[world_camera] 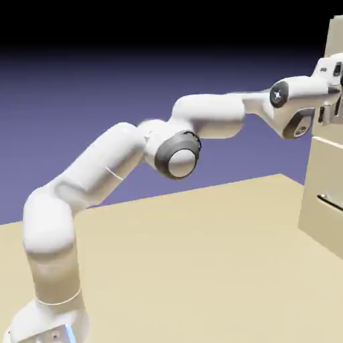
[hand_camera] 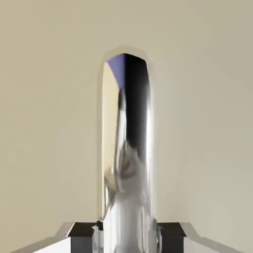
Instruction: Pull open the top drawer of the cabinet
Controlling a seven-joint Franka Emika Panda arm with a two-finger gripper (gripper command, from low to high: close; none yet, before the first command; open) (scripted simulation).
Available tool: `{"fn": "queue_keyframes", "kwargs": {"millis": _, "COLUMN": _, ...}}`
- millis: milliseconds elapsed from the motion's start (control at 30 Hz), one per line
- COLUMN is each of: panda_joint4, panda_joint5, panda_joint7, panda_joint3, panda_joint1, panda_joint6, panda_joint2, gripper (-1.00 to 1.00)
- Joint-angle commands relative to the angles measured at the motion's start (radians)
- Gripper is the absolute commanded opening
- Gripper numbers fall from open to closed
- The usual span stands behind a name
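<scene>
A white robot arm [world_camera: 208, 117] reaches across a pale wooden tabletop [world_camera: 167, 268] to the upper part of a beige cabinet [world_camera: 327, 231], its claw [hand_camera: 126, 237] closed on the shiny metal handle [hand_camera: 126, 148] of the top drawer [hand_camera: 54, 123]. The hand view shows the bar running up the middle of the picture between the two finger tips, one at each side of its near end, with the drawer's flat front filling the space behind. The polished surface mirrors pale, dark and violet patches.

The top drawer sits at the exterior view's right edge, high on the cabinet, above a lower panel [world_camera: 321, 187] fitted with a dark bar handle [world_camera: 330, 202]. The reach and the grasp appear to be done; the pull itself appears to be what is left. No opened gap shows in either view, though the hand and the picture's edge hide much of the drawer, so whether it has slid out slightly cannot be told. A steady draw back, away from the cabinet, looks like the next move.
</scene>
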Motion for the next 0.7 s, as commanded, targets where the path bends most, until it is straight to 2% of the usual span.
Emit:
{"fn": "queue_keyframes", "kwargs": {"millis": 0, "panda_joint4": -0.036, "panda_joint5": -0.005, "panda_joint7": -0.002, "panda_joint3": 0.016, "panda_joint1": -0.010, "panda_joint6": 0.016, "panda_joint2": -0.020, "gripper": -1.00}}
{"fn": "queue_keyframes", "kwargs": {"millis": 667, "panda_joint4": -0.761, "panda_joint5": -0.149, "panda_joint7": 0.133, "panda_joint3": 0.269, "panda_joint1": -0.297, "panda_joint6": 0.286, "panda_joint2": -0.451, "gripper": -1.00}}
